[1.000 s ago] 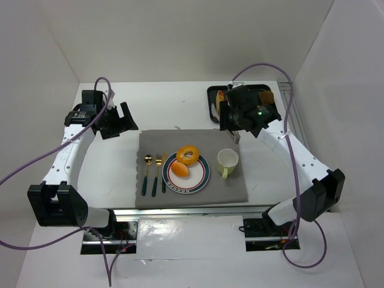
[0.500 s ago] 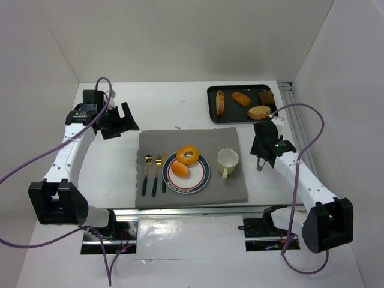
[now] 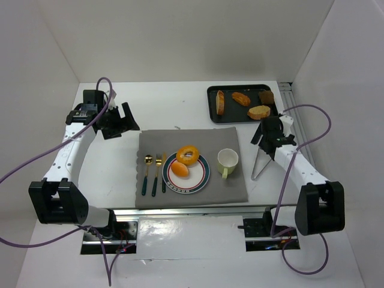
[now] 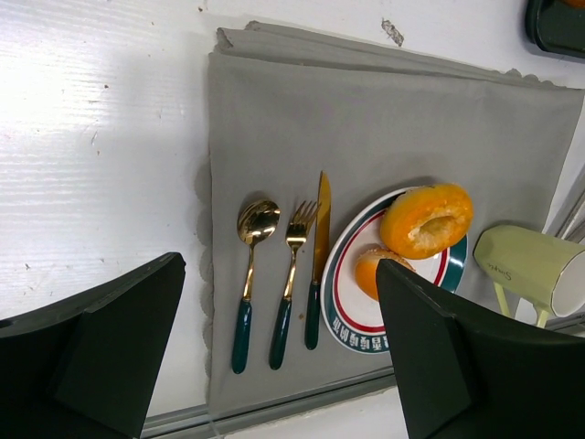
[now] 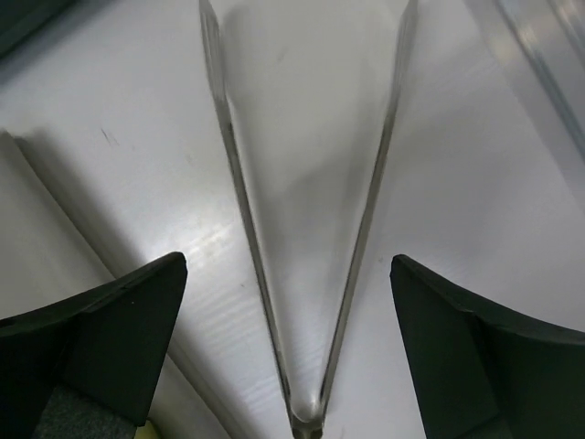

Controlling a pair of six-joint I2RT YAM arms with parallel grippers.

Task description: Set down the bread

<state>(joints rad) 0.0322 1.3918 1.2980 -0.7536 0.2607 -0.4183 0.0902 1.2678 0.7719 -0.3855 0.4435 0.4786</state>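
Note:
Two orange bread pieces sit on the striped plate (image 3: 199,182): a ring-shaped piece (image 3: 188,155) (image 4: 427,219) and a smaller one (image 3: 179,170) (image 4: 373,273). Several more bread pieces (image 3: 259,111) lie on the black tray (image 3: 234,116) at the back right. Metal tongs (image 3: 259,165) (image 5: 306,402) lie on the table right of the placemat. My right gripper (image 3: 268,135) (image 5: 288,274) hovers over the tongs, open, its fingers clear of them on both sides. My left gripper (image 3: 117,123) (image 4: 281,265) hangs open and empty at the left, above the placemat's edge.
A grey placemat (image 3: 174,139) carries the plate, a pale green mug (image 3: 227,161) (image 4: 530,265), and a spoon, fork and knife (image 3: 155,174) (image 4: 292,274). A metal rail (image 3: 294,114) runs along the table's right side. White walls close in all around.
My right arm swung from the tray to the table right of the placemat with the tongs. Its jaws then opened and the tongs now lie on the table. The left arm stayed put.

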